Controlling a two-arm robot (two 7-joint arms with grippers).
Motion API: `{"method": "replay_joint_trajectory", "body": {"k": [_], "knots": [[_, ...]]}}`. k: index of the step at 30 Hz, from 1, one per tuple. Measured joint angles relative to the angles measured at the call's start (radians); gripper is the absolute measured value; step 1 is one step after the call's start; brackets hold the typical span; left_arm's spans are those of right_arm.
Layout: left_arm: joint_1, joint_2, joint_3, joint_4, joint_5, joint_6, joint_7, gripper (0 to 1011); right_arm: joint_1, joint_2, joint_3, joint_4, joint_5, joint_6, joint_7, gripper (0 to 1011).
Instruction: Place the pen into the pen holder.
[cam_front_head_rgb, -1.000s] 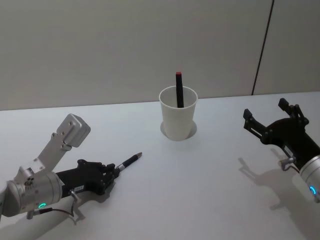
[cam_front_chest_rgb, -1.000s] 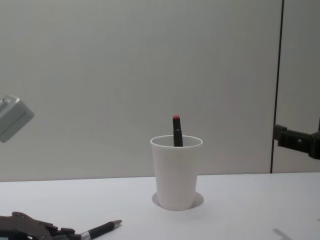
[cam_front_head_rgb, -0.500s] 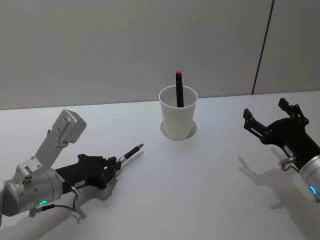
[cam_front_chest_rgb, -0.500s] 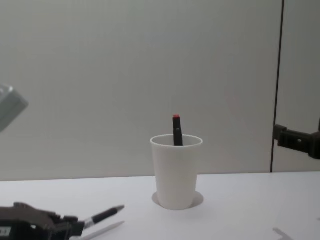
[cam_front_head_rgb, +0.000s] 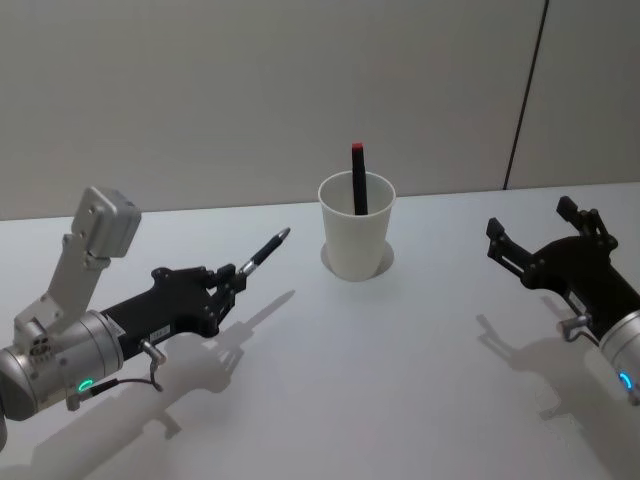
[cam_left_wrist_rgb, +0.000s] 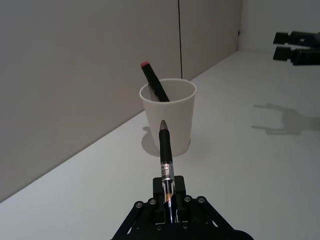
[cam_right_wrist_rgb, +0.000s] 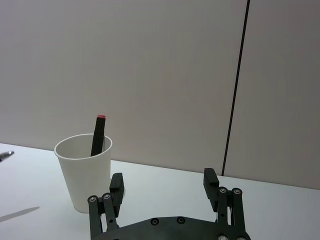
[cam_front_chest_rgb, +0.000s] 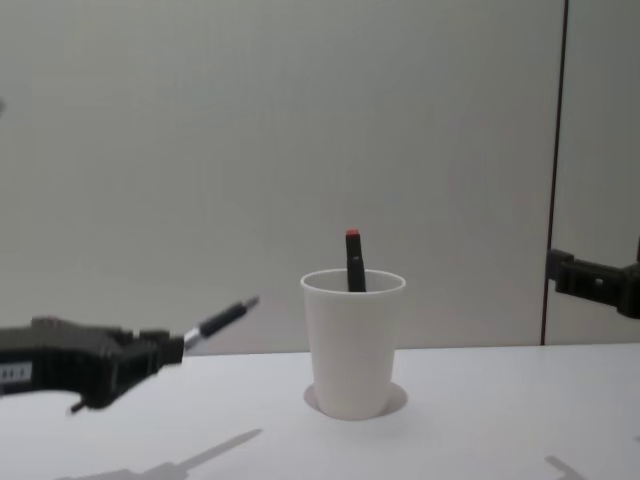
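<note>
My left gripper (cam_front_head_rgb: 235, 275) is shut on the back end of a black pen (cam_front_head_rgb: 262, 251) with a silver tip and holds it in the air, above the table. The pen's tip points up and toward the pen holder (cam_front_head_rgb: 356, 238), a white paper cup at the back centre, still a short way to the left of it. In the left wrist view the pen (cam_left_wrist_rgb: 165, 150) lines up with the cup (cam_left_wrist_rgb: 170, 120). A black marker with a red cap (cam_front_head_rgb: 357, 180) stands inside the cup. My right gripper (cam_front_head_rgb: 535, 222) hovers open at the right, with nothing in it.
The white table (cam_front_head_rgb: 400, 380) lies bare around the cup, with the arms' shadows on it. A grey wall (cam_front_head_rgb: 250, 90) rises right behind the cup, with a dark vertical seam (cam_front_head_rgb: 525, 95) at the right.
My left gripper has lifted the pen off the table and carried it up and forward toward the cup. The right arm has not moved.
</note>
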Motion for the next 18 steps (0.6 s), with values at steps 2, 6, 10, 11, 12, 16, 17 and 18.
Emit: {"method": "replay_joint_trajectory", "body": {"k": [2,6,10,11,12,16,17,18], "knots": [[0.004,0.002,-0.003,-0.012,-0.016,-0.021,0.007,129,0.000,0.000,0.000,0.000,0.000,0.000,0.000,1002],[0.012,0.007,-0.009,-0.033,-0.038,-0.051,0.010,129,0.000,0.000,0.000,0.000,0.000,0.000,0.000,1002],[0.017,0.010,-0.013,-0.051,-0.057,-0.078,0.007,129,0.000,0.000,0.000,0.000,0.000,0.000,0.000,1002],[0.018,0.011,-0.013,-0.057,-0.062,-0.085,0.004,129,0.000,0.000,0.000,0.000,0.000,0.000,0.000,1002],[0.018,0.011,-0.014,-0.060,-0.064,-0.089,0.002,129,0.000,0.000,0.000,0.000,0.000,0.000,0.000,1002],[0.018,0.008,-0.014,-0.073,-0.073,-0.104,-0.013,129,0.000,0.000,0.000,0.000,0.000,0.000,0.000,1002],[0.018,0.006,-0.013,-0.075,-0.074,-0.107,-0.016,129,0.000,0.000,0.000,0.000,0.000,0.000,0.000,1002],[0.016,0.003,-0.012,-0.079,-0.075,-0.111,-0.024,129,0.000,0.000,0.000,0.000,0.000,0.000,0.000,1002]]}}
